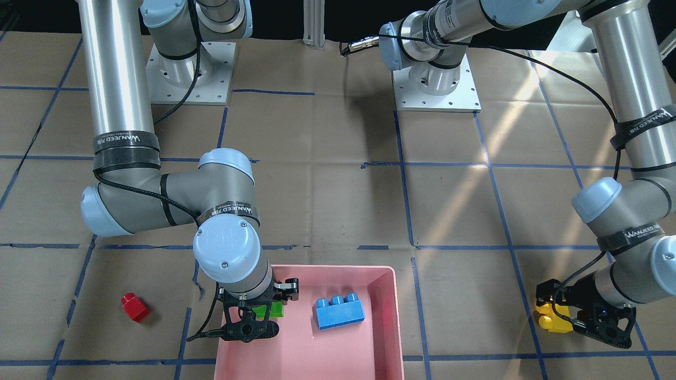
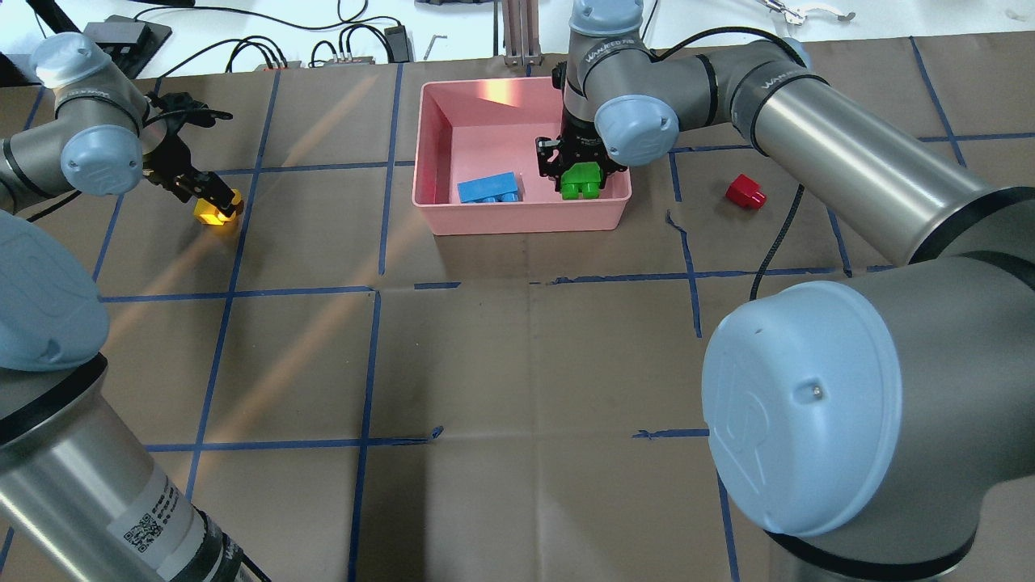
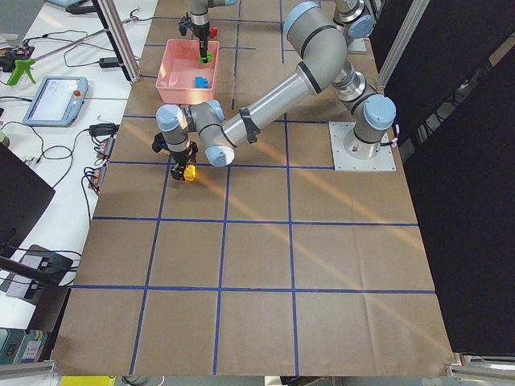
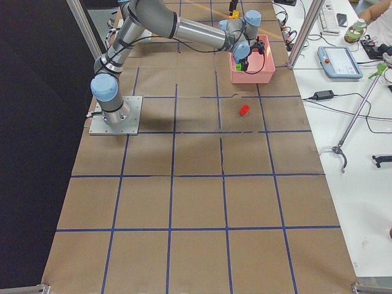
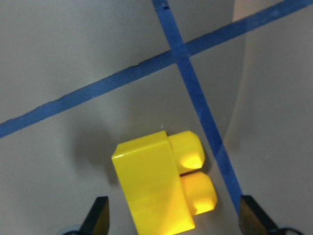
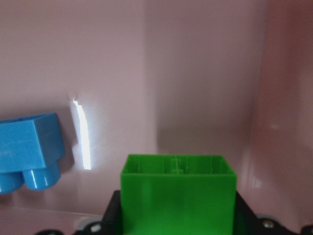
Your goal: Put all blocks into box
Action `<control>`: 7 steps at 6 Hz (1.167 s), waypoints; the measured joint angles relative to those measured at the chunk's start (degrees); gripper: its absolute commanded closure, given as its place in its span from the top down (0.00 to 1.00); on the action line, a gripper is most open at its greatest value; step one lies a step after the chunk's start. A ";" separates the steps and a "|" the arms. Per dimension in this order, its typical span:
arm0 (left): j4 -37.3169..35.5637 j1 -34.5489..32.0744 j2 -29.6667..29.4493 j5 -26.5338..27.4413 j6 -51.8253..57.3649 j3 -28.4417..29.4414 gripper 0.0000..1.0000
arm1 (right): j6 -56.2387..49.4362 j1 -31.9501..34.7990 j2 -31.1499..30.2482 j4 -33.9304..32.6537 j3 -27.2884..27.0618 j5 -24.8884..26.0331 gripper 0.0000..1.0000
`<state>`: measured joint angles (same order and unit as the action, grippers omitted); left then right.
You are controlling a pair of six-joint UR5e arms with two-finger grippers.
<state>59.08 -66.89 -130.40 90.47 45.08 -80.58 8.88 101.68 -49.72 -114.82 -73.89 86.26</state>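
While right claw [image 2: 580, 170] clamps green block [image 6: 178, 196] inside the box [image 2: 517, 218], left claw [image 5: 174, 213] sits spread around yellow block [image 5: 151, 181].

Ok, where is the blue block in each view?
Front-facing: blue block in the pink box, bottom centre.
Overhead: blue block upper centre, box's left half.
Exterior left: blue block top left, inside box.
Exterior right: too small to tell.
Left wrist: not in it.
Right wrist: blue block at left edge.
Shared landmark: the pink box.

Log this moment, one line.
right end effector: shut on green block over box; left end effector: open astride yellow block; blue block: inside; red block: on table
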 measured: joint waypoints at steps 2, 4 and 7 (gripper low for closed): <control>-1.61 0.01 -0.99 0.17 -0.07 -0.57 0.42 | 1.34 0.25 -0.53 0.50 0.07 -0.72 1.00; -2.49 0.01 -0.60 0.22 0.48 -0.73 0.19 | 1.63 -0.14 -3.63 3.68 1.11 -0.52 1.00; -0.72 -2.85 5.11 -0.42 0.64 -0.33 0.19 | -8.49 -7.04 -6.15 10.86 5.15 0.11 1.00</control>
<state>58.37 -69.74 -125.29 90.05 45.73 -80.91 0.39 94.63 -55.87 -103.97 -68.74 86.37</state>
